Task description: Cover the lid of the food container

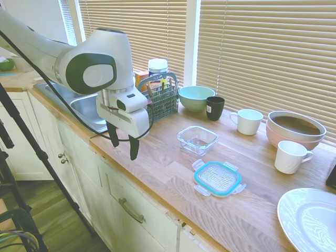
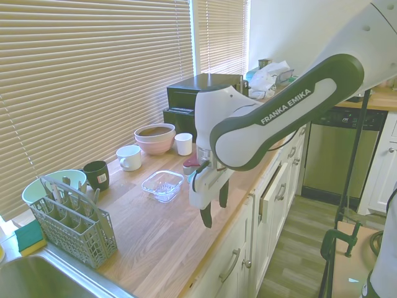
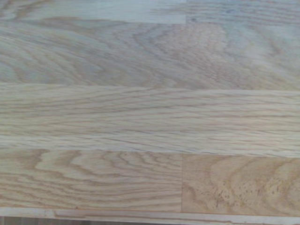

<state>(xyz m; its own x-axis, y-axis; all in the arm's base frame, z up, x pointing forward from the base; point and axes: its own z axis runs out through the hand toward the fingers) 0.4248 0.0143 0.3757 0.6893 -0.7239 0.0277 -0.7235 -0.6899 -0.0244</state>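
The food container (image 1: 197, 139) (image 2: 163, 184), a small clear square tub, stands empty and uncovered on the wooden counter. The lid (image 1: 218, 177), clear with a teal rim and snap tabs, lies flat on the counter just in front of the tub, towards the counter's front edge. In the second exterior view the arm hides the lid. My gripper (image 1: 124, 144) (image 2: 214, 208) hangs open above the counter's front edge, on the sink side of the tub and well apart from both, with nothing between its fingers. The wrist view shows only bare wood (image 3: 150, 112).
A grey cutlery basket (image 1: 160, 97), light-green bowl (image 1: 196, 97) and black cup (image 1: 214, 107) stand behind the tub. Two white mugs (image 1: 248, 121), stacked bowls (image 1: 295, 128) and a white plate (image 1: 310, 218) lie beyond the lid. The sink (image 1: 86, 105) is beside the gripper.
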